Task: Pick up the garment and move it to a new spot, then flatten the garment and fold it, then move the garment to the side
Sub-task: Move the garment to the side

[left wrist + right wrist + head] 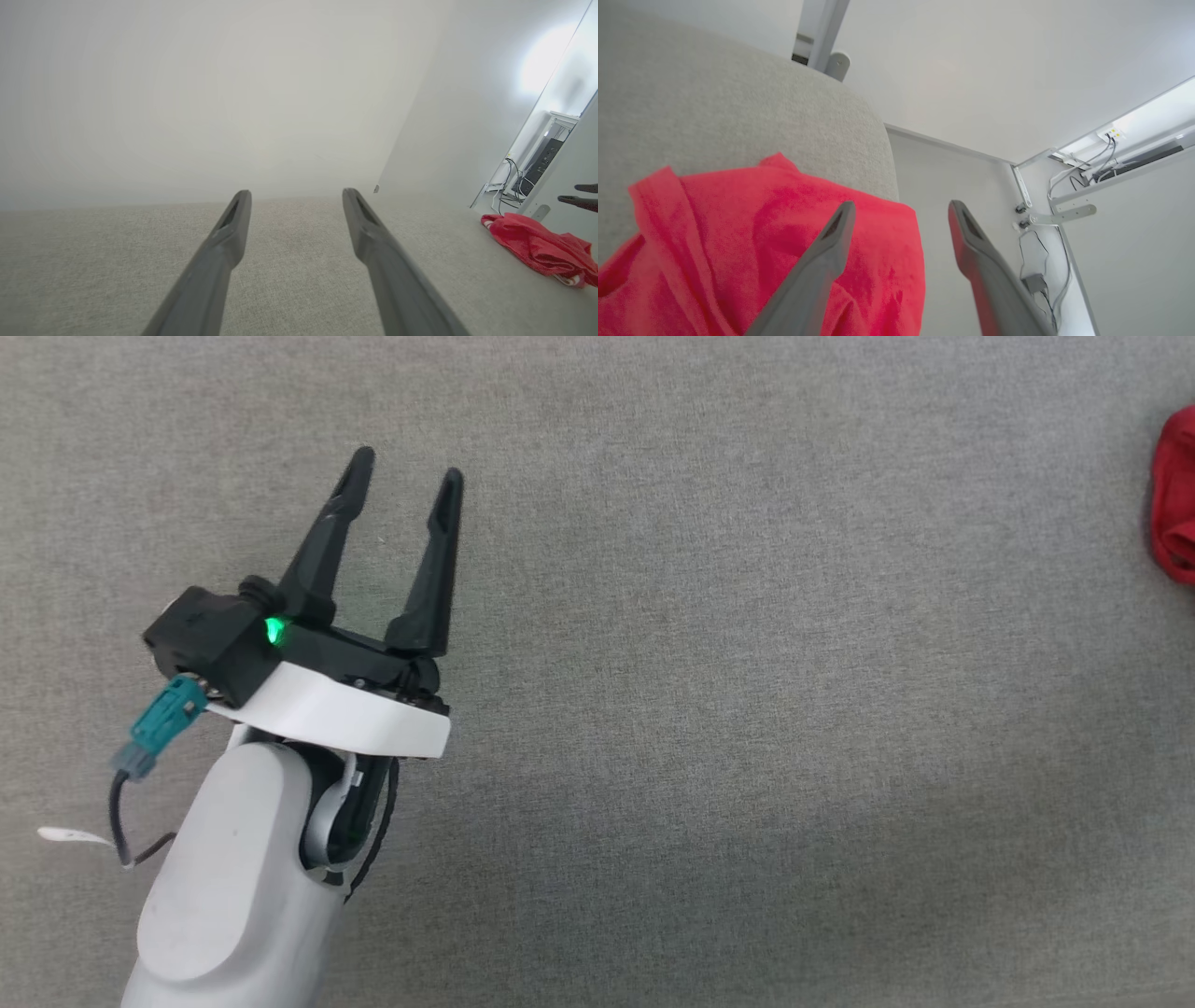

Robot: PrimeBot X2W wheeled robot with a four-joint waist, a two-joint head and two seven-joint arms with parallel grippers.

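You're looking at a gray fabric bench (pixel 747 709). The red garment (pixel 738 224) is lying crumpled at its corner, just under your right gripper (pixel 901 205), which is hanging released, gripping nothing. Your left gripper (pixel 408 465) is hovering spread wide and empty, with the garment well off to its right.

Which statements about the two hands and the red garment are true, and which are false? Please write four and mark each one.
1. The left hand is open and empty. True.
2. The garment lies under the left hand. False: it lies far off to the robot's right on the grey surface.
3. The right hand is shut on the garment. False: its fingers stand apart, with no cloth pinched between them.
4. The garment is bunched up, not flat. True.
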